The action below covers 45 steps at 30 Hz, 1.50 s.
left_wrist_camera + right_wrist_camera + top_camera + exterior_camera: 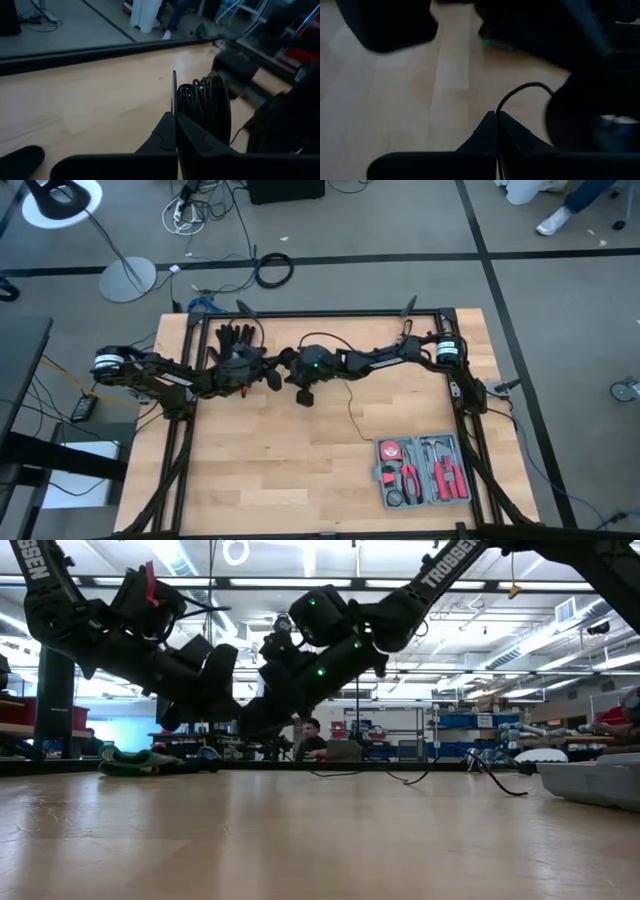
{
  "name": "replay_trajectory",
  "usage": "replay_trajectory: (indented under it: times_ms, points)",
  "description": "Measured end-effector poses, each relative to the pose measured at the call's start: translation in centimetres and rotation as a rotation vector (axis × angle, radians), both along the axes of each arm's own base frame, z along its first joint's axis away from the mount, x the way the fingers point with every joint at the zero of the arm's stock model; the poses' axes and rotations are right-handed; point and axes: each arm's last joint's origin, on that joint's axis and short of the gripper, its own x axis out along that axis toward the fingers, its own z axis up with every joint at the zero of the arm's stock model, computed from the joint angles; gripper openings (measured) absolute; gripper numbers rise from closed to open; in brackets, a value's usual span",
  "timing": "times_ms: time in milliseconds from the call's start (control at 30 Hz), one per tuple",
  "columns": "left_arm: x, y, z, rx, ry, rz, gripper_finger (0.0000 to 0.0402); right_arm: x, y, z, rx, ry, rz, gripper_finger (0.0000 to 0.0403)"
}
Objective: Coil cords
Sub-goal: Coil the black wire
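Nearest in the left wrist view, the left gripper (176,131) has its fingers pressed together on the thin edge of a round black disc (212,112); a bundle of coiled wire (192,97) sits against the disc's face, though how many turns it holds is hard to make out. In the right wrist view the right gripper (497,131) is likewise closed, pinched on a single black strand that loops up and away from the fingertips; the dark shapes around it are too blurred to name.

From above, both arms meet over the back-middle of the counter (270,470), the grippers just beside each other — the disc itself shows as a dark round shape between them there. A loose length of the wire trails from under the right arm toward the front right of the counter. A black glove (237,337) lies near the back rail beside the left arm; an open tool case (423,471) sits well apart at the front right.

From counter height the two arms hang tilted above the surface; the grippers are lost in the dark mass where they cross. Beyond the counter's far edge a person (312,740) sits, partly cut off.
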Motion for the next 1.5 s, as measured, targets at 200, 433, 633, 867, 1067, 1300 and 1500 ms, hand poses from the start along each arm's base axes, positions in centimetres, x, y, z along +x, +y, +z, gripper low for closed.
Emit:
replay_trajectory:
  times_ms: [200,433,633,867,1067,1300,1500]
  points:
    - [-0.2,0.0,-0.5,-0.012,0.055,0.0,0.0,0.1,-0.9,2.1,0.005,0.036,-0.019,0.0]
    - [-0.2,-0.1,-0.8,-0.03,0.088,-0.02,0.0,-1.8,-2.7,5.7,-0.024,0.074,-0.111,0.0]
    - [0.0,-0.2,-0.5,-0.059,0.036,-0.067,0.0,-3.3,-4.6,7.0,-0.071,0.127,-0.207,0.0005]
    - [0.2,-0.3,0.1,-0.057,-0.044,-0.105,0.0,-4.4,-5.0,4.5,-0.021,0.29,-0.23,0.0028]
    - [0.2,-0.2,0.2,-0.044,-0.052,-0.082,0.0,-5.4,-4.3,2.1,0.016,0.351,-0.188,0.0045]
    - [0.2,-0.2,0.2,-0.044,-0.046,-0.076,0.0,-7.3,-4.3,2.9,0.05,0.458,-0.185,0.0042]
    - [0.2,-0.2,0.2,-0.046,-0.05,-0.075,0.0,-9.7,-3.8,5.8,0.069,0.528,-0.192,0.003]
